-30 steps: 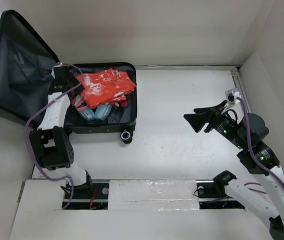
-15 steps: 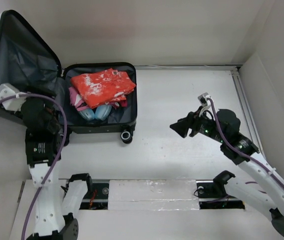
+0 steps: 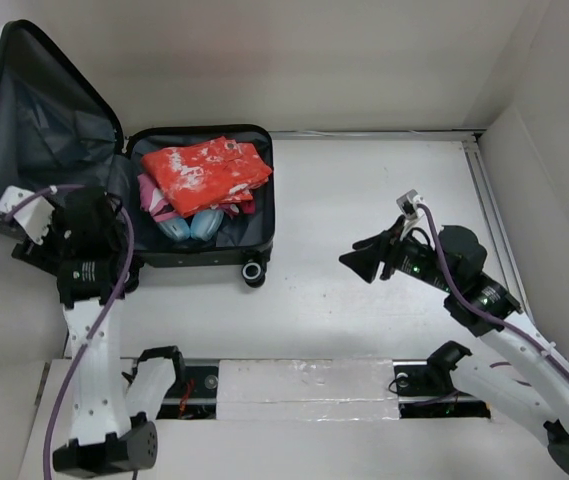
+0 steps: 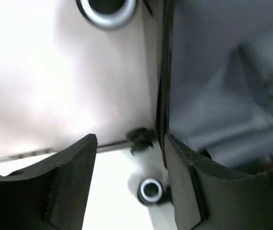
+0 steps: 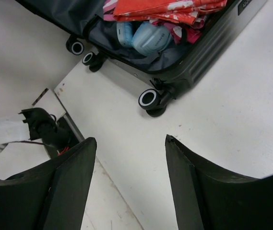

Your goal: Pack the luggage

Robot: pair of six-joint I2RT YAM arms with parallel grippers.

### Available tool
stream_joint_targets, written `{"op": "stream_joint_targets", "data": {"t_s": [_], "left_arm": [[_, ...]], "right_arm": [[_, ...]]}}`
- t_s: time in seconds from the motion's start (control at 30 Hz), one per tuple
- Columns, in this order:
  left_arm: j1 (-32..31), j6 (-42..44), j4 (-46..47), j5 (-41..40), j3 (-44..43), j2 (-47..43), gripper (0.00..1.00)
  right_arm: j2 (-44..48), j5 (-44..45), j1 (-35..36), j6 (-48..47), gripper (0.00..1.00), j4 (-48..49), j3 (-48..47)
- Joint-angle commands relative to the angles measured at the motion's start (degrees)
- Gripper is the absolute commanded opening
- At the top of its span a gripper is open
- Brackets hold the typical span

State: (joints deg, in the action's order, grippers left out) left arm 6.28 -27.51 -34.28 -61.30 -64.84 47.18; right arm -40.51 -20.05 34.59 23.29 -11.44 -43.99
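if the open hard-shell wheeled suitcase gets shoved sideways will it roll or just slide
Likely slides: the suitcase lies flat, its black wheels sticking out sideways. The raised grey-lined lid may swing or tip it. The orange patterned cloth probably adds weight.

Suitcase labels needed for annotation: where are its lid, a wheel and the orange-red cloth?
Suitcase lid [image 3: 34, 120], top external view, grey lining.
Suitcase wheel [image 5: 149, 98], right wrist view, pale hub.
Orange-red cloth [image 3: 204, 172], top external view, middle of folded top.
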Motion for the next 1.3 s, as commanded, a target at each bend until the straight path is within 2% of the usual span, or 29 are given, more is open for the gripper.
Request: {"op": "stream_joint_targets", "data": {"t_s": [0.0, 0.07, 0.13, 0.23, 0.3, 0.4, 0.47, 0.57, 0.73, 1.0, 1.1, 1.17, 1.27], "left_arm": [[2.06, -2.90, -5.53, -7.69, -8.26, 6.77, 0.52], [2.07, 1.22, -3.70, -9.45, -12.14, 9.59, 0.52], [2.07, 0.36, -5.17, -12.35, -14.78, 14.14, 0.54], [2.59, -1.84, -7.11, -11.66, -16.72, 18.46, 0.55], [7.68, -4.90, -11.82, -7.72, -21.02, 21.02, 0.55], [7.69, -6.41, -10.63, -8.40, -18.49, 21.02, 0.55], [7.69, -1.78, -7.13, -11.73, -15.33, 21.02, 0.57], [7.69, 3.05, -1.86, -15.42, -14.53, 23.04, 0.48], [7.69, 4.39, -1.23, -12.88, -18.20, 26.99, 0.33], [7.69, 4.92, 0.88, -13.41, -21.21, 30.17, 0.31], [7.69, 6.67, 0.88, -14.38, -21.21, 30.17, 0.15], [7.69, 7.20, 2.38, -14.90, -19.98, 30.17, 0.00], [7.69, 7.20, 4.57, -11.49, -17.26, 27.54, 0.00]], "right_arm": [[0.79, -1.92, 0.57, -0.96, 0.65, 3.71, -0.05], [0.26, -1.92, 1.09, -1.49, 0.65, 3.71, -0.05], [0.26, -1.92, 1.09, -1.49, 0.65, 3.00, -0.05], [1.39, -0.87, 1.09, -1.49, 0.65, 2.48, 0.48], [1.40, -0.34, 1.09, -2.01, 0.65, 1.95, 1.10], [1.40, 0.28, 1.09, -2.02, 0.65, 1.95, 1.62], [1.40, 0.81, 1.09, -2.02, 0.65, 1.34, 1.62], [0.87, 0.81, 1.62, -2.02, 0.65, 1.33, 1.62], [0.87, 0.28, 2.14, -2.02, 0.65, 1.33, 2.76], [0.87, 2.04, 2.15, -2.02, 0.65, 1.33, 3.91], [0.35, 3.44, 2.15, -2.02, 0.65, 1.33, 4.44], [0.35, 5.10, 2.15, -2.02, 0.65, 0.72, 4.44], [0.35, 6.16, 2.15, -2.02, 0.65, 0.10, 4.44]]}}
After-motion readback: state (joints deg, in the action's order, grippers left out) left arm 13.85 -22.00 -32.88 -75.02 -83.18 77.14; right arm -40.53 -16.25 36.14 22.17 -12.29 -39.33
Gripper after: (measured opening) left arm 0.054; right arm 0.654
